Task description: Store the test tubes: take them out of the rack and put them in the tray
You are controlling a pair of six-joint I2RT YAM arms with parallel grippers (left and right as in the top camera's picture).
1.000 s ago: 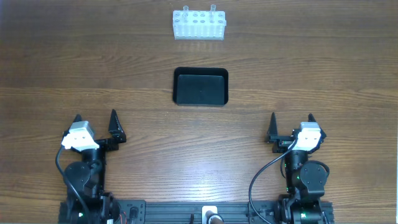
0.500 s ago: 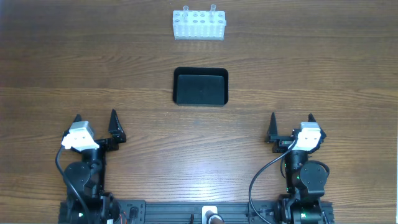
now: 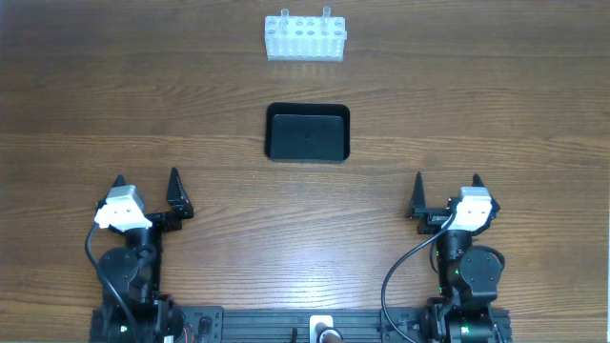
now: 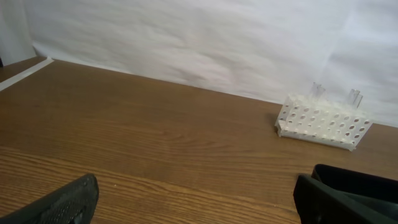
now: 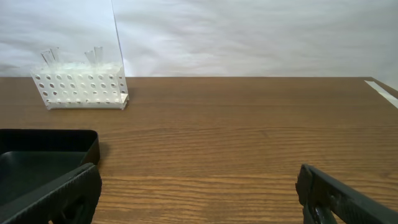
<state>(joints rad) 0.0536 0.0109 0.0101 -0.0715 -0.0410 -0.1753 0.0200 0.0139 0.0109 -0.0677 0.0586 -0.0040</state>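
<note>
Test tubes (image 3: 284, 14), two of them, stand upright in the white rack (image 3: 305, 41) at the far side of the wooden table (image 3: 496, 105), one near each end of the rack. The black tray (image 3: 308, 132) lies in the middle of the table, nearer to the arms and well apart from the rack. The left gripper (image 3: 146, 177) rests low close to its base, its two fingers spread wide apart. The right gripper (image 3: 447, 178) sits the same way on the other side, fingers also apart, and both are far from the rack.
</note>
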